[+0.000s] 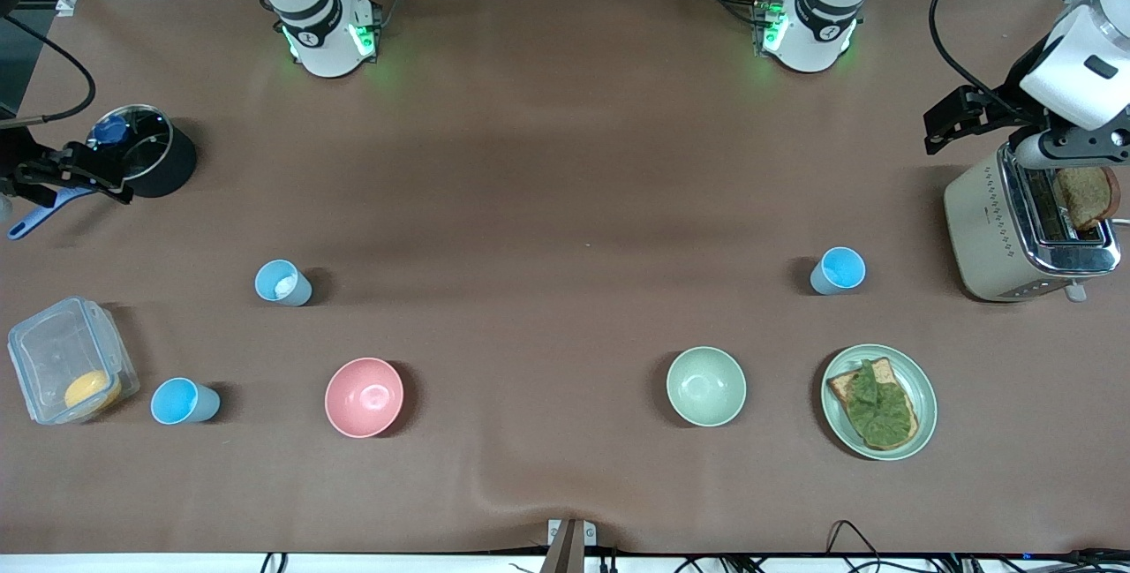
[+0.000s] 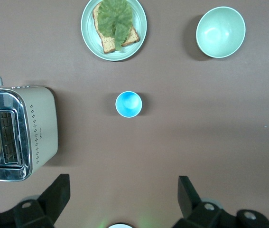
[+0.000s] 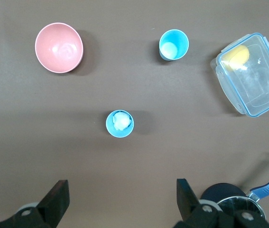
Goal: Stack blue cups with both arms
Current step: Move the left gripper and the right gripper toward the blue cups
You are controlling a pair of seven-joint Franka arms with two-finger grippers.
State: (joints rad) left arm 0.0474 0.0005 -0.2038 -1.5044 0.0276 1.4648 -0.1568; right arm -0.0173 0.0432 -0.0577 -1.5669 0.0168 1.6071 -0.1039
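My left gripper and right gripper hang spread and empty above 3 upright, separate blue cups.

A toaster holding bread stands at the table's left-arm end, a plate of leafy toast and a green bowl toward its front edge, a pink bowl, clear lidded box and black pot toward the right-arm end

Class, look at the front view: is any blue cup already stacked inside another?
No: all three blue cups stand apart on the table.
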